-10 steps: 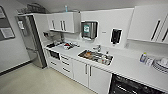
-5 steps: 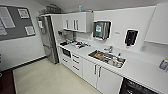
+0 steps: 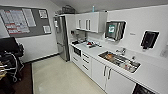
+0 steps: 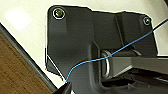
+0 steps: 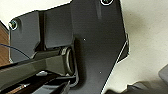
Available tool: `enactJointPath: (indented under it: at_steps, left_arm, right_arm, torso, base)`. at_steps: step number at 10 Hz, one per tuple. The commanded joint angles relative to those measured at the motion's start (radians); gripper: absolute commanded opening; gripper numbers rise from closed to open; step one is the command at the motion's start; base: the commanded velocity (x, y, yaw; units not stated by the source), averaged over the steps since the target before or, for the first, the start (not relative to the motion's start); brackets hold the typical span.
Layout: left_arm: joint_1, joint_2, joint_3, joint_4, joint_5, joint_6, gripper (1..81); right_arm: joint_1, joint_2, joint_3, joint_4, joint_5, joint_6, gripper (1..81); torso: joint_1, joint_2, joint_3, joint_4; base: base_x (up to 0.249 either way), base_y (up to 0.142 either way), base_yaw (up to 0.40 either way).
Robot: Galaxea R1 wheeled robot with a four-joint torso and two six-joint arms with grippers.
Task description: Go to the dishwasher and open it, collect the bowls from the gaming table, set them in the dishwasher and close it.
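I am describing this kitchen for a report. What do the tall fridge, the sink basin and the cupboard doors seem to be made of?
The fridge looks like brushed stainless steel: grey, with soft vertical reflections. The sink basin also seems to be metal, grey and shiny against the white worktop. The cupboard doors look like smooth white laminate or painted board with thin metal bar handles; the exact material cannot be told.

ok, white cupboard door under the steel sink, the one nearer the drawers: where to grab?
Take the white door's slim vertical bar handle, beside the neighbouring door. Come straight from the front, claw closing sideways: the bar stands upright and seems to sit off the panel.
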Motion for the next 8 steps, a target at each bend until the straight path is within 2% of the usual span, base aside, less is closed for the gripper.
enactJointPath:
  at_steps: [1,4,7,8]
  left_arm:
    - [-0.044,-0.009,-0.001,0.009,0.051,0.007,81.1]
    - [-0.044,0.004,-0.040,0.017,0.051,0.013,81.1]
    - [-0.038,0.004,-0.041,0.063,0.051,0.013,81.1]
    - [-0.040,0.004,-0.041,0.064,0.051,0.013,81.1]
  right_arm:
    - [0.053,-0.002,-0.005,0.007,-0.062,-0.001,81.1]
    - [0.053,0.003,0.003,-0.057,-0.062,-0.035,81.1]
    - [0.051,-0.011,0.024,-0.048,-0.052,-0.037,81.1]
    - [0.047,-0.012,0.044,-0.051,-0.052,-0.035,81.1]
  torso:
    - [0.000,0.000,0.000,0.000]
    - [0.000,0.000,0.000,0.000]
    - [0.000,0.000,0.000,0.000]
    - [0.000,0.000,0.000,0.000]
  base:
    - [0.000,0.000,0.355]
    - [0.000,0.000,0.355]
    - [0.000,0.000,0.356]
    - [0.000,0.000,0.356]
